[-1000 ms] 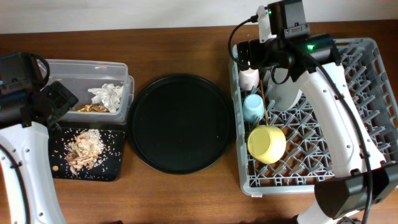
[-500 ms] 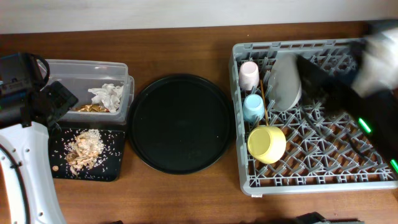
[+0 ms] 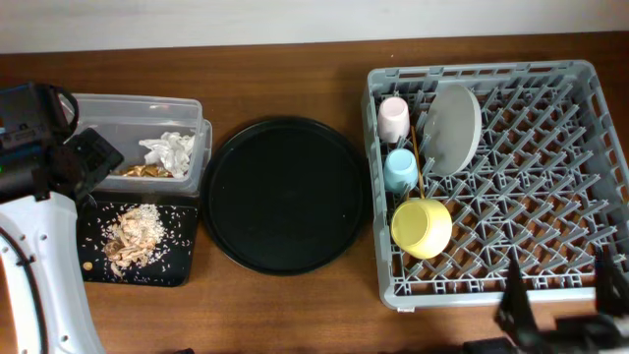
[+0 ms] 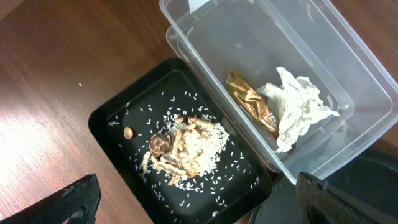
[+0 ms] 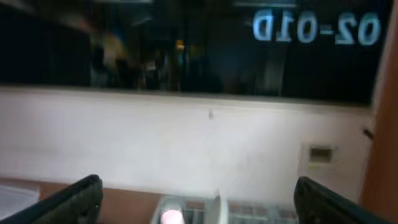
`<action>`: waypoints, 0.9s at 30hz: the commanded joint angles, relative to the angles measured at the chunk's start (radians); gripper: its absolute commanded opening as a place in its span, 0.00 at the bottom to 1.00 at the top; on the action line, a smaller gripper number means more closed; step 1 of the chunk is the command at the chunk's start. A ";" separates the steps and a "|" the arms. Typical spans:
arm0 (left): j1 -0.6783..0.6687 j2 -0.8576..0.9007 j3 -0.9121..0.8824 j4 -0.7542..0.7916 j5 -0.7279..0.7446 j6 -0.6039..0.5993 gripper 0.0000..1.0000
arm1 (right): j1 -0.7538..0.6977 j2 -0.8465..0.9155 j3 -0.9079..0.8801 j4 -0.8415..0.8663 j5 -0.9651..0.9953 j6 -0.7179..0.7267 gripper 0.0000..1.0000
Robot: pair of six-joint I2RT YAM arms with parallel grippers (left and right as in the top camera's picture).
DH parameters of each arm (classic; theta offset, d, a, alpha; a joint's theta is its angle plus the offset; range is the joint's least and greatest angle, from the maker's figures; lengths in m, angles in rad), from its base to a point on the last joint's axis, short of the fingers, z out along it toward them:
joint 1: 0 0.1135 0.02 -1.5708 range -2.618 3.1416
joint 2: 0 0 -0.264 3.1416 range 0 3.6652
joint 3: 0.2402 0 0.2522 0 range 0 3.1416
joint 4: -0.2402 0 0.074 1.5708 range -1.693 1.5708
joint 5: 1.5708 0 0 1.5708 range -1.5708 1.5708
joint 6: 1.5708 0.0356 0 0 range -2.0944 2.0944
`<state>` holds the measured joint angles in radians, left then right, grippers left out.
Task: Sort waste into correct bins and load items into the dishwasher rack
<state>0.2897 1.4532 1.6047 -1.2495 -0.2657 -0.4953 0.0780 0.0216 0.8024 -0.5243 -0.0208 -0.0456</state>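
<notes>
- White label [image 4: 199, 5] on the clear tub [image 4: 348, 56] shows no legible writing; pale lettering on a dark pane [image 5: 186, 43], roughly "02-01D"
- Brown wooden counter [image 3: 295, 305]; cream wall [image 5: 186, 143]
- Tissue [image 4: 298, 109] and foil wrapper [image 4: 249, 102] lie in the tub; scraps [image 4: 183, 146] in the black tray [image 4: 106, 124]
- Pink cup [image 3: 393, 118], blue cup [image 3: 399, 169], plate [image 3: 454, 128], yellow bowl [image 3: 423, 228] and chopsticks [image 3: 417, 162] sit in the rack [image 3: 550, 177]
- Left pincer [image 4: 199, 211] and right pincer [image 5: 199, 205] released, empty

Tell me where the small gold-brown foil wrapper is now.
Overhead view, far left: the small gold-brown foil wrapper lies inside the clear plastic rectangular tub, beside the crumpled white tissue, near the shallow black tray.
</notes>
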 commanded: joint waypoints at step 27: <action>0.006 -0.001 0.005 -0.002 0.000 -0.013 0.99 | -0.014 -0.017 -0.797 0.450 -0.021 0.009 0.99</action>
<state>0.2897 1.4532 1.6047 -1.2503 -0.2657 -0.4953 0.0723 0.0154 0.0154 -0.0769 -0.0399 -0.0448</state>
